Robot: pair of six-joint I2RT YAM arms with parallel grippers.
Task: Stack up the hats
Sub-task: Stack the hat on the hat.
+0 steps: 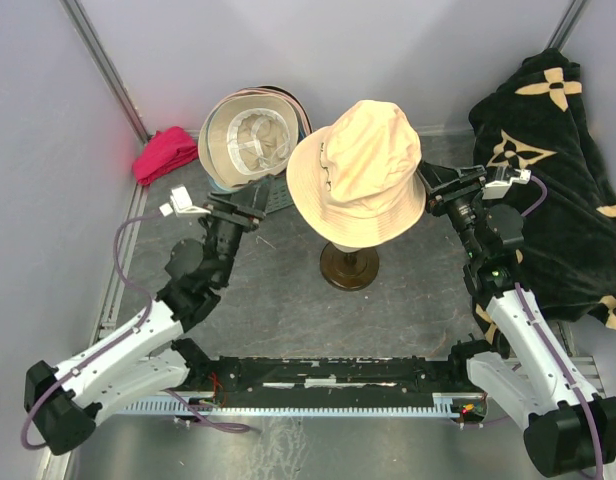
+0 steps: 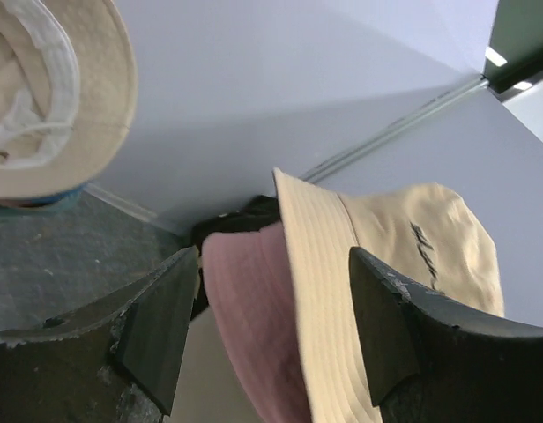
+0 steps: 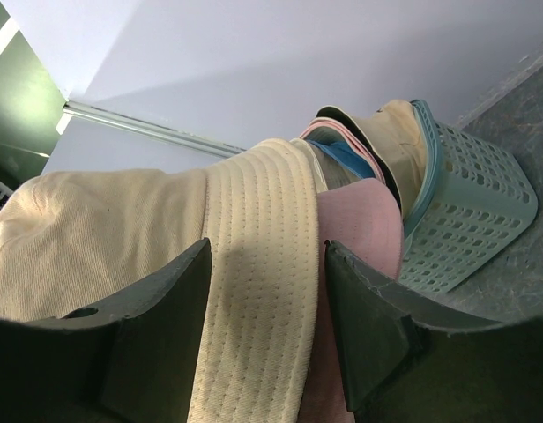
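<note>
A cream hat (image 1: pixel 358 170) sits on top of a pink hat (image 2: pixel 245 300) on a stand with a round dark base (image 1: pixel 349 266) at mid-table. My left gripper (image 1: pixel 271 203) is by the hats' left brim. In the left wrist view it (image 2: pixel 273 264) stands open, with both brims just ahead of the fingertips. My right gripper (image 1: pixel 433 185) is at the right brim. In the right wrist view it (image 3: pixel 267 251) is open around the cream brim (image 3: pixel 263 291), the pink hat (image 3: pixel 360 220) just beyond. More hats (image 1: pixel 250 135), a tan one outermost, lean in a basket.
The teal mesh basket (image 1: pixel 278 198) stands at the back left, behind my left gripper. A small magenta cloth (image 1: pixel 166 153) lies by the left wall. A large black cloth with beige flower marks (image 1: pixel 558 170) is heaped along the right side.
</note>
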